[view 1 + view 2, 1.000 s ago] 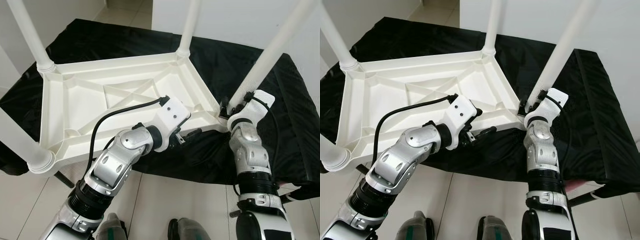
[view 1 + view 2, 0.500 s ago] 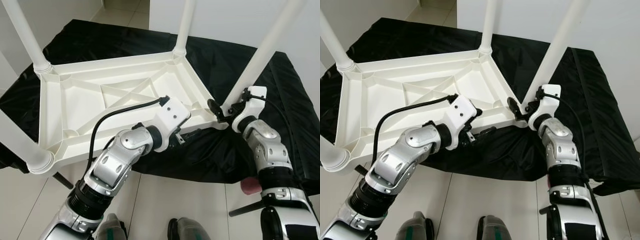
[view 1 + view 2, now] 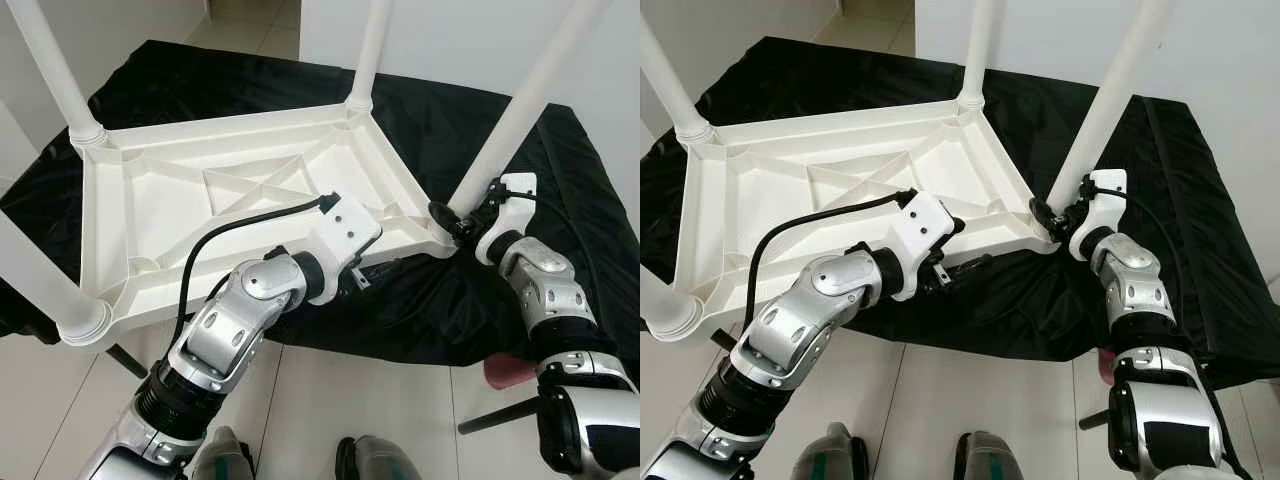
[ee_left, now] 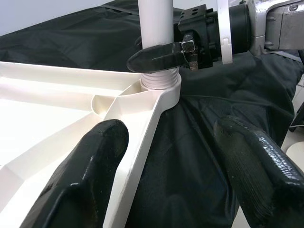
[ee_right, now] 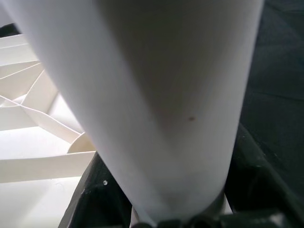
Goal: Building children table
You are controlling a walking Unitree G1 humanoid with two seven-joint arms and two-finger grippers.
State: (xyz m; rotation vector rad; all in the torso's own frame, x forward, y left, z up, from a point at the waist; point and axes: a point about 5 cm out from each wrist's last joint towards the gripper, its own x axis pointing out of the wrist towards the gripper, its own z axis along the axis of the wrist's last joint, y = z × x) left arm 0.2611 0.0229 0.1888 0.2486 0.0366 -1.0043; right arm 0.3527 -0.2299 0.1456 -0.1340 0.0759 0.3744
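Note:
A white plastic children's table (image 3: 150,215) lies upside down on a black cloth, its legs pointing up. My right gripper (image 3: 455,218) is at the base of the near right leg (image 3: 520,110), where it enters the corner socket. Its black fingers (image 4: 159,54) are shut on that leg, which looms close in the right wrist view (image 5: 156,95). My left gripper (image 4: 171,166) stands open at the table's near edge, with the rim (image 4: 142,123) between its two fingers and neither pressing on it.
The black cloth (image 3: 500,130) covers a low surface that ends just before my feet (image 3: 370,460). Pale floor tiles (image 3: 330,390) lie below. A pink object (image 3: 505,370) sits under the cloth's right edge. Three other legs (image 3: 55,70) rise from the table's other corners.
My right arm has swung out to the right, and its gripper has turned about the leg's base. The left arm has held still.

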